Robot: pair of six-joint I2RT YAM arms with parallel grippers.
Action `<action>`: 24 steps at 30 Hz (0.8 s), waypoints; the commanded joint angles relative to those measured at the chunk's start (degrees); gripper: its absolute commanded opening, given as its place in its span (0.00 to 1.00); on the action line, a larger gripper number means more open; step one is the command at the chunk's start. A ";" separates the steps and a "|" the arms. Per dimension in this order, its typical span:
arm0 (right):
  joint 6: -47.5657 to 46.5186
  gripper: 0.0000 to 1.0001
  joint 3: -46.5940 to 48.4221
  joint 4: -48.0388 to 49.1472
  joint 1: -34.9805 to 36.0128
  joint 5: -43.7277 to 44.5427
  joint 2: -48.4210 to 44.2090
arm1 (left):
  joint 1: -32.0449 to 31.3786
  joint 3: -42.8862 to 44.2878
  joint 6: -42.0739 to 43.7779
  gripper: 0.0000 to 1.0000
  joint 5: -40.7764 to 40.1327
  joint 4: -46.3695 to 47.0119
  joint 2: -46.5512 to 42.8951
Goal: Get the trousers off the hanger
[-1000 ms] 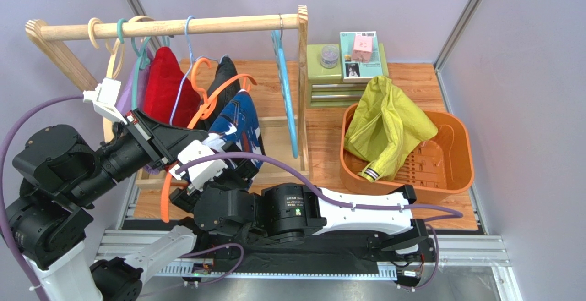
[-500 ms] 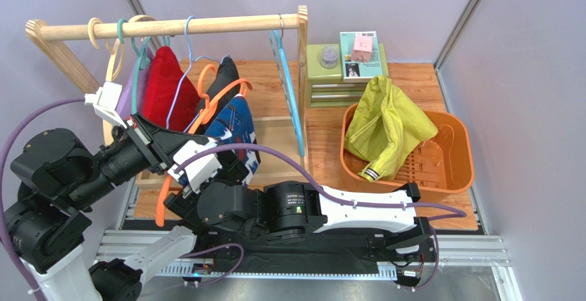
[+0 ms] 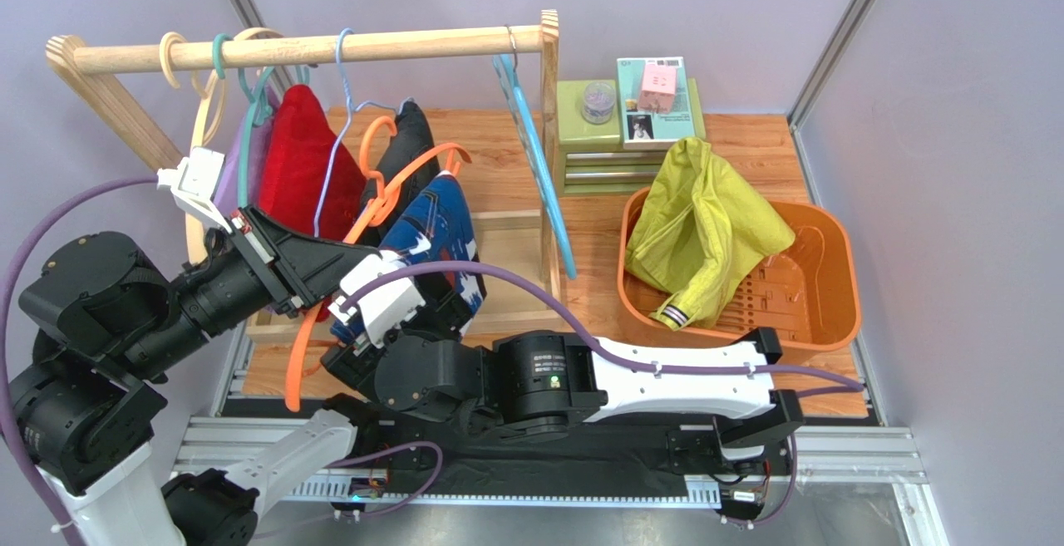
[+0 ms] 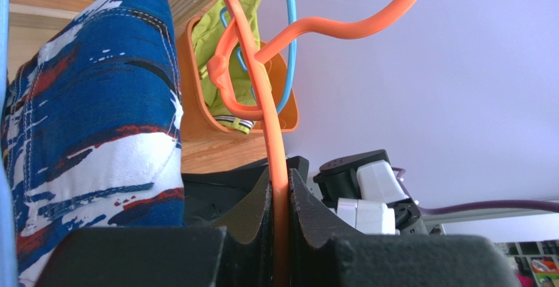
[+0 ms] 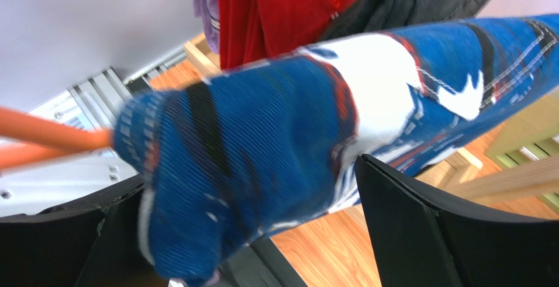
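Observation:
The navy blue trousers (image 3: 431, 228) with white and red print hang on an orange hanger (image 3: 300, 347) below the wooden rail (image 3: 400, 44). My left gripper (image 3: 322, 274) is shut on the hanger's thin orange bar (image 4: 275, 143), which runs up between the pads of the gripper (image 4: 279, 192). The navy cloth (image 4: 98, 123) hangs just right of it. My right gripper (image 5: 243, 195) is open, with the lower end of the navy trousers (image 5: 275, 143) between its fingers; whether they touch is unclear. The yellow-green trousers (image 3: 699, 228) lie draped over the orange basket (image 3: 824, 309).
A red garment (image 3: 294, 160) and a black garment (image 3: 406, 141) hang on the rail beside the navy trousers. An empty light-blue hanger (image 3: 543, 185) hangs by the rack's right post. Green boxes (image 3: 625, 110) stand at the back.
The empty light-blue hanger has swung to the right. The orange hanger with the navy trousers has shifted slightly, and my right arm has edged to the right under them.

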 commanded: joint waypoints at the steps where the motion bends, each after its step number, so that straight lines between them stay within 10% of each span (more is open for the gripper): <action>1: 1.98 0.96 -5.71 0.69 -0.32 1.69 -7.29 | -0.03 1.52 -0.50 0.00 3.21 11.11 -0.33; 17: 0.31 0.95 -7.24 2.01 -1.90 3.80 -10.04 | -0.03 1.16 -1.38 0.00 6.90 12.33 0.46; 24: -2.41 0.75 -3.26 1.22 -1.73 8.28 -6.86 | -0.03 1.16 -0.76 0.00 6.81 12.25 0.19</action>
